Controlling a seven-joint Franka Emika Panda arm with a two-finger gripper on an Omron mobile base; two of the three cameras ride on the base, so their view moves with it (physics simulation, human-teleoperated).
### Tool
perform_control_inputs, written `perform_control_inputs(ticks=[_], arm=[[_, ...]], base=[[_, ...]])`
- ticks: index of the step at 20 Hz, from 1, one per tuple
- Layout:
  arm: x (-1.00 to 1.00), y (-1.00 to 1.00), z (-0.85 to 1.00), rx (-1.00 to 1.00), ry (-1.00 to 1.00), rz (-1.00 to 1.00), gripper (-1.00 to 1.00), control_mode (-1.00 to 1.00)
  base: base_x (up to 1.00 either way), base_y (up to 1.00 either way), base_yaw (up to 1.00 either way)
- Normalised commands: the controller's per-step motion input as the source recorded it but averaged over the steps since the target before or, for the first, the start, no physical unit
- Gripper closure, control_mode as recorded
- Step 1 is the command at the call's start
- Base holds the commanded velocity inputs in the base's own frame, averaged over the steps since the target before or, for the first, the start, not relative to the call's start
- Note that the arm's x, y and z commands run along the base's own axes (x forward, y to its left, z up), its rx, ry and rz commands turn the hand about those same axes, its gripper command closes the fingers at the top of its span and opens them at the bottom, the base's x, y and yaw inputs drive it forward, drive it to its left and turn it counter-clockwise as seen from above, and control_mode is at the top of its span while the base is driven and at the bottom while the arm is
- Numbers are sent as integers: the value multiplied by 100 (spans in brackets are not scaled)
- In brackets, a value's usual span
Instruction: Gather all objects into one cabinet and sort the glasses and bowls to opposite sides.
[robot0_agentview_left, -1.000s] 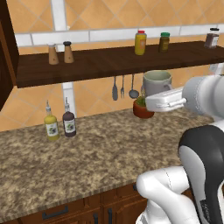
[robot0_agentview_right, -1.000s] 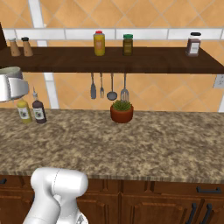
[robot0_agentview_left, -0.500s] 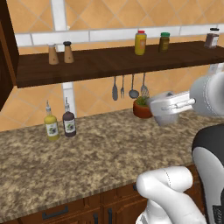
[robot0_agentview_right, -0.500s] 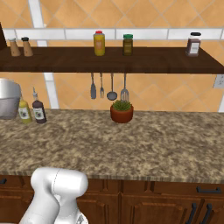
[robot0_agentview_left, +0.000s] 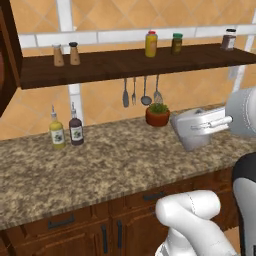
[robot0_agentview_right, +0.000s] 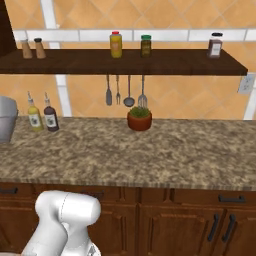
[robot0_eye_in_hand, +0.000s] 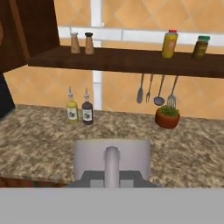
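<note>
My gripper (robot0_agentview_left: 204, 125) is shut on the handle of a plain grey mug (robot0_agentview_left: 191, 131), holding it tilted in the air over the right part of the granite counter (robot0_agentview_left: 100, 165). In the right base view the mug (robot0_agentview_right: 6, 119) shows at the left edge. The hand view looks over the mug (robot0_eye_in_hand: 87, 157), with its handle between the two fingers. The dark brown cabinet (robot0_agentview_left: 9, 55) stands at the far left, mostly cut off; its corner (robot0_eye_in_hand: 30, 26) shows at the top left of the hand view.
A long dark wall shelf (robot0_agentview_left: 135, 62) carries shakers and jars. Below it hang utensils (robot0_agentview_left: 140, 92), beside a reddish plant pot (robot0_agentview_left: 158, 115). Two sauce bottles (robot0_agentview_left: 65, 131) stand at the back left of the counter. Drawers and doors (robot0_agentview_right: 175, 220) run beneath.
The gripper has carried the grey mug downward, from just under the shelf to lower over the counter, and the mug now tilts more.
</note>
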Motion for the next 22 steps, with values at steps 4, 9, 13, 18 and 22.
perform_control_inputs(ticks=[4,9,13,18,22], arm=[[0,0,0,0,0,0,100,100],[0,0,0,0,0,0,100,100],[0,0,0,0,0,0,100,100],[0,0,0,0,0,0,100,100],[0,0,0,0,0,0,100,100]], base=[[-100,0,-6],[-100,7,-11],[-100,48,-8],[-100,77,-3],[-98,82,-1]])
